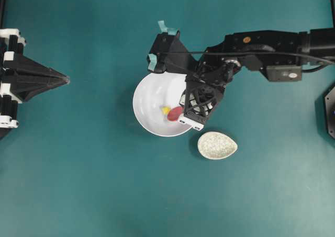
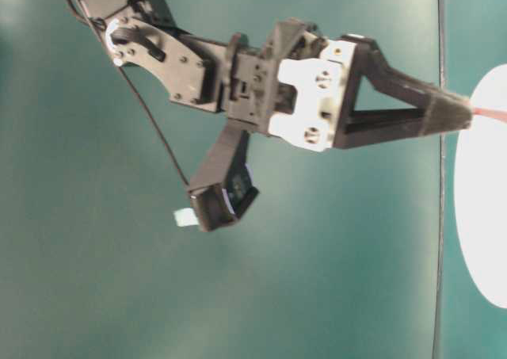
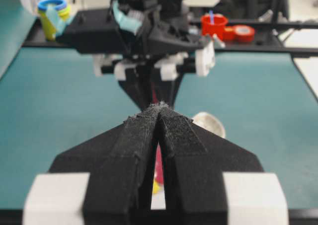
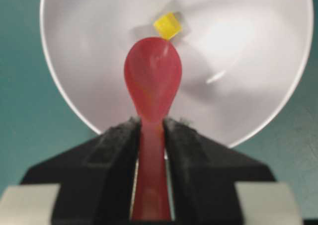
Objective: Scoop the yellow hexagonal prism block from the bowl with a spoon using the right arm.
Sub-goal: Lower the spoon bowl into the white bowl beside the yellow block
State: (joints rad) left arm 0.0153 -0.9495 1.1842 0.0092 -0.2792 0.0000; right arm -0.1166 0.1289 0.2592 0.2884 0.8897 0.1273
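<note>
I see the right claw (image 4: 151, 130) closed on the handle of the spoon (image 4: 152, 81); its scoop is inside the bowl (image 4: 248, 61), its tip touching the yellow block (image 4: 167, 26). The left claw (image 3: 160, 111) is closed, empty.

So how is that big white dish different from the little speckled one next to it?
The bowl is round, plain white and much larger; the spoon rest is teardrop-shaped and speckled grey-white. The bowl holds the yellow block, with the spoon reaching into it, gripped by the right gripper; nothing lies in the spoon rest. Both sit on the teal table.
</note>
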